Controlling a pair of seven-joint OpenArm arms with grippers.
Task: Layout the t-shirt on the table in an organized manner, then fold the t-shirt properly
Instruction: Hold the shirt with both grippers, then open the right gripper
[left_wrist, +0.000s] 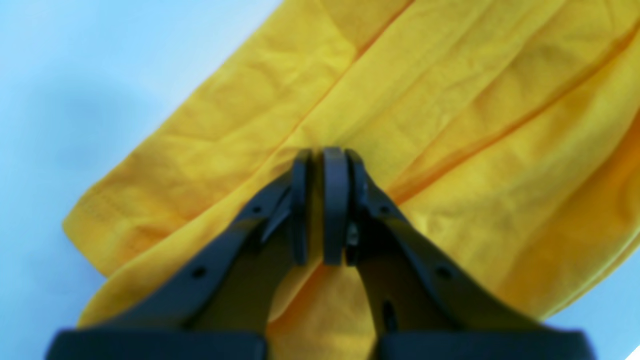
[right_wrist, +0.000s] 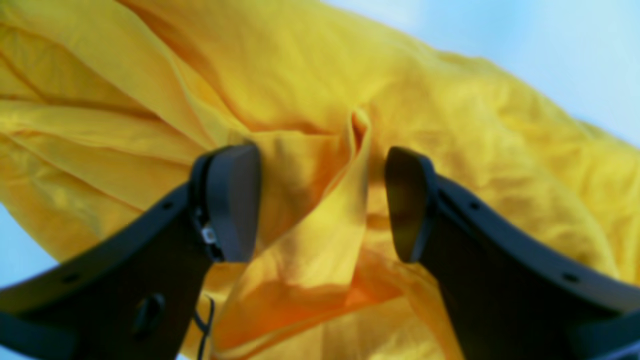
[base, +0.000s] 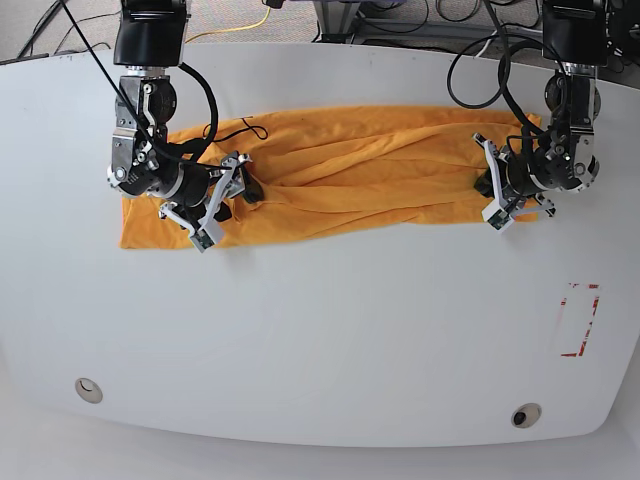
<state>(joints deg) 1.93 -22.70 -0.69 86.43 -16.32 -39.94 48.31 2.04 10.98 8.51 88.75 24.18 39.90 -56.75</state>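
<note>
- Item: orange-yellow soft cotton t-shirt (base: 340, 170), lying as a long, rumpled band across the far half of the large white smooth table (base: 320, 330), with lengthwise creases from end to end. The black line drawing can be partly made out in the right wrist view.
- My left gripper (left_wrist: 322, 205): black jaws closed, nothing between the pads. In the base view it sits at the band's end on that view's right (base: 497, 190).
- My right gripper (right_wrist: 322, 202): jaws parted, straddling an upright ridge of bunched cloth that stands between the pads (right_wrist: 235, 200). It does not yet clamp; the ridge looks close to one pad, but I cannot tell if they touch. In the base view it sits near the band's other end (base: 225, 190).
- Step in hand, by my judgement: the laying-out stage. The shirt is stretched long but not spread wide; no fold has been made.
- Next move calls for: closing my right gripper on the ridge and taking hold of the other end with my left, then drawing both ends apart and toward the near edge, so the cloth opens flat.
- Other fixtures: red-tape rectangle outline (base: 579, 320) and two round grommets (base: 88, 388), all well apart from the shirt.
</note>
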